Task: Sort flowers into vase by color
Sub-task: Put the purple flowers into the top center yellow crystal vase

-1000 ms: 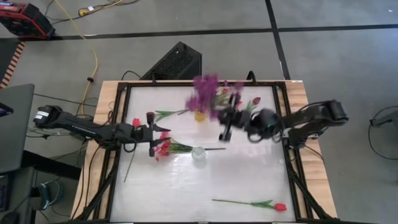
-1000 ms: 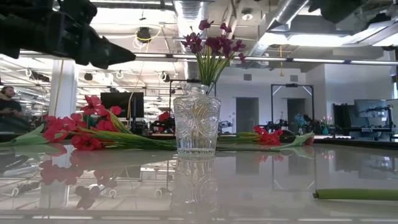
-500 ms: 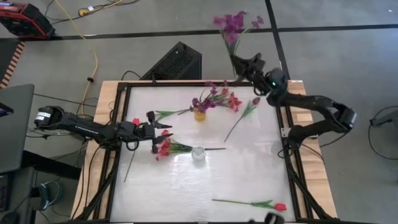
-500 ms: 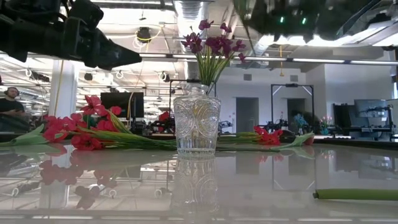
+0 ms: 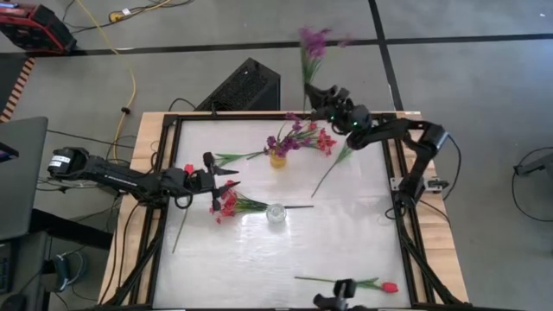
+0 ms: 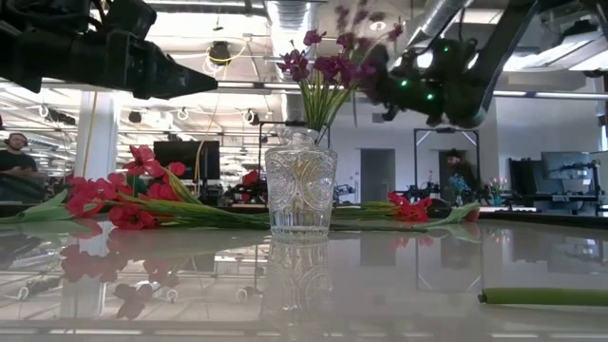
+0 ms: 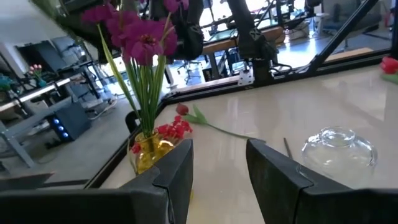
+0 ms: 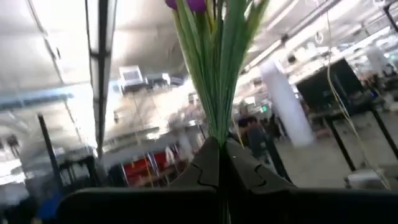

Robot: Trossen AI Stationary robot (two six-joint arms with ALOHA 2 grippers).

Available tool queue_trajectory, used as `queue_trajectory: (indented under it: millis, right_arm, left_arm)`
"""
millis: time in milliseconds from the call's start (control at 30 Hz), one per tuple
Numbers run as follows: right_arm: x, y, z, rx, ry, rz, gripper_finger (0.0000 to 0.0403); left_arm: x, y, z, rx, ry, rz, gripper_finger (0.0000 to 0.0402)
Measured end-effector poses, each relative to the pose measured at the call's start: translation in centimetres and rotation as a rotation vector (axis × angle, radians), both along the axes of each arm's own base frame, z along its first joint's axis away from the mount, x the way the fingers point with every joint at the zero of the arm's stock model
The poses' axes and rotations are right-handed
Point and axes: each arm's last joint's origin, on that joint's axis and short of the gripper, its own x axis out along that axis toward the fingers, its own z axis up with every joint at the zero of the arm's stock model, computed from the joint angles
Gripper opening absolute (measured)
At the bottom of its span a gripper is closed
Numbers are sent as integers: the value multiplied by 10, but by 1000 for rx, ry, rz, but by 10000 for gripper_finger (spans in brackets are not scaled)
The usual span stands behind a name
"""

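Nearest the front edge of the table (image 5: 346,250) we see a single red tulip (image 5: 388,287) lying flat on its long green stem, well apart from everything else. Farther in, near the middle, stands a clear glass vase (image 5: 276,212) with nothing in it that we can make out; a red-pink spray (image 5: 227,206) lies on the table just beside it, its stem reaching toward the vase. Our left tool (image 5: 219,179) hovers close to that spray, its fingers (image 7: 177,171) apart with nothing between them.

Beyond that, a small yellow vase (image 5: 277,160) holds a bunch of magenta blossoms (image 5: 298,136) fanning toward the right. A dark maroon tulip (image 5: 354,139) lies on the table to the right of it, its stem slanting back toward the middle.

Farthest off, at the table's back edge, our right tool (image 5: 313,91) is raised and clamped on the green stems of a purple spray (image 5: 313,40), whose blossoms hang out past the table over the floor. In the right wrist view the stems (image 8: 214,74) rise straight out from between the closed fingers (image 8: 205,165).
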Motion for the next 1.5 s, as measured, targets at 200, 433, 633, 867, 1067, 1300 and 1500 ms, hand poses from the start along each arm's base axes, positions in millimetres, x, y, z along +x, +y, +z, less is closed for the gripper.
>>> queue_trajectory:
  millis: [200,433,633,867,1067,1300,1500]
  right_arm:
    - [23,20,-5,-41,31,46,29]
    - [35,38,0,-58,18,92,29]
    - [44,52,-2,-54,37,115,29]
    - [52,62,-10,-68,80,134,29]
    - [62,59,-34,-25,111,133,29]
    - [73,59,-35,-9,88,156,29]
    - [77,66,-33,-16,81,176,29]
  left_arm:
    - [0,5,3,43,-24,22,139]
    - [0,19,7,47,-52,90,139]
    - [-1,28,9,34,-80,66,139]
    - [-2,32,10,34,-100,44,139]
    - [-2,36,11,34,-101,65,139]
    - [-2,36,10,13,-105,65,139]
    - [-2,36,10,14,-104,45,139]
